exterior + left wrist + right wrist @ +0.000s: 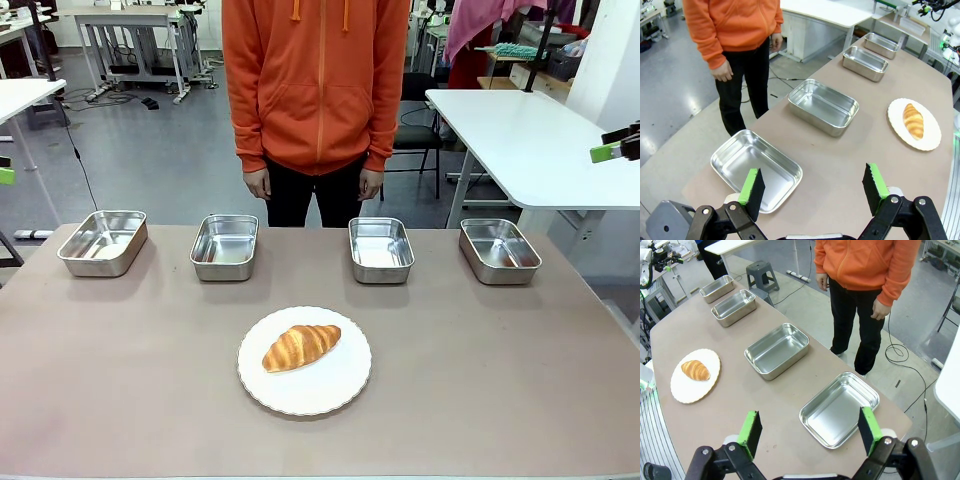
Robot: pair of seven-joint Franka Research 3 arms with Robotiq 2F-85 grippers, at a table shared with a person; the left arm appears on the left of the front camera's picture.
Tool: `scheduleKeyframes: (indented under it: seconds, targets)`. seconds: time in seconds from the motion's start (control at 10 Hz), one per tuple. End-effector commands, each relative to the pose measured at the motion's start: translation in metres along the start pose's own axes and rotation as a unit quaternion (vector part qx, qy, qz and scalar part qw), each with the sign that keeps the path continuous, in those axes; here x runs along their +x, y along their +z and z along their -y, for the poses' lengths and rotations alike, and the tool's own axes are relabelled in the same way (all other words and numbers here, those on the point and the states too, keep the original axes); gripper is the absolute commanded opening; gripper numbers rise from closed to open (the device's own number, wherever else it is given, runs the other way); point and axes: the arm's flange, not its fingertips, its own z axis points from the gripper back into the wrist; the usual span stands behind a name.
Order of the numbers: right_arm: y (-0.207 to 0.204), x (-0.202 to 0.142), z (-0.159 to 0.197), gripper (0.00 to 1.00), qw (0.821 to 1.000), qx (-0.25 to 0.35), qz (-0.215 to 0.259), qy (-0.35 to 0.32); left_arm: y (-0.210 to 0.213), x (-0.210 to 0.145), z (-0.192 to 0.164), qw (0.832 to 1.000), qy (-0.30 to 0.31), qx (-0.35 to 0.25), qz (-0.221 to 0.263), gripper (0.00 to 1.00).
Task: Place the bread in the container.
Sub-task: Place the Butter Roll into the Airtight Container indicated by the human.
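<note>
One big brown table (120, 400) takes up most of the front view, and a person (316, 90) in an orange hoodie stands at its far edge with both arms hanging down, touching nothing. Next biggest is the round white plate (330, 385), sitting near the middle of the table on the robot's side. Behind it, four steel trays run in a row along the far edge: the left-end tray (95, 265), second tray (222, 271), third tray (381, 274) and right-end tray (497, 274). They're spaced apart, and the plate lines up with the gap between the middle two. Can't tell which tray is the target, they all look the same to me. The left gripper (812, 172) hangs over the left end of the table, jaws spread wide with nothing between them. Same deal for the right gripper (808, 414) over the right end: wide open, nothing held. Smallest is the bread (301, 347), lying on the plate, well apart from every tray.
</note>
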Motion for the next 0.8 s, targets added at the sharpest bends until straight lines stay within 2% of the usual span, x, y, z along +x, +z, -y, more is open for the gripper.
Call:
scheduleKeyframes:
  seconds: [0.0, 0.7]
  targets:
    - [0.0006, 0.0022, -0.0009, 1.0, 1.0, 0.001, 0.006, 0.002, 0.0023, 0.0001, 0.0009, 1.0, -0.007, -0.002, 0.006, 1.0]
    - [0.0006, 0.0022, -0.0009, 1.0, 1.0, 0.001, 0.006, 0.002, 0.0023, 0.0001, 0.0009, 1.0, -0.007, -0.002, 0.006, 1.0]
